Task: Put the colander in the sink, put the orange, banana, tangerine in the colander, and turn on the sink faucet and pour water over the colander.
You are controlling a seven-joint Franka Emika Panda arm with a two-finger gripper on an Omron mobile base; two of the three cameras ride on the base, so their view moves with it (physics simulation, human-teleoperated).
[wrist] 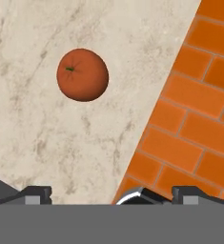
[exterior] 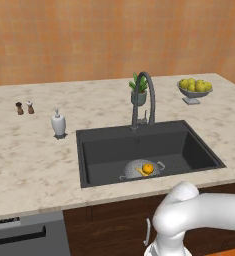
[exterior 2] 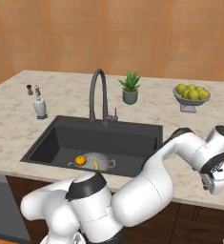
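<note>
The marble counter (exterior: pixel 34 160) carries the dark sink (exterior: pixel 199 150), whose gooseneck sink faucet (exterior: pixel 143 97) arches at its back rim. Inside the sink, toward its front wall, sits the colander (exterior: pixel 134 170), holding an orange (exterior: pixel 148 168) and the banana (exterior: pixel 140 172). The gripper (wrist: pixel 111 194) hovers off the sink's right, jaws spread wide and empty, above a tangerine (wrist: pixel 82 75) lying on the counter near its edge.
</note>
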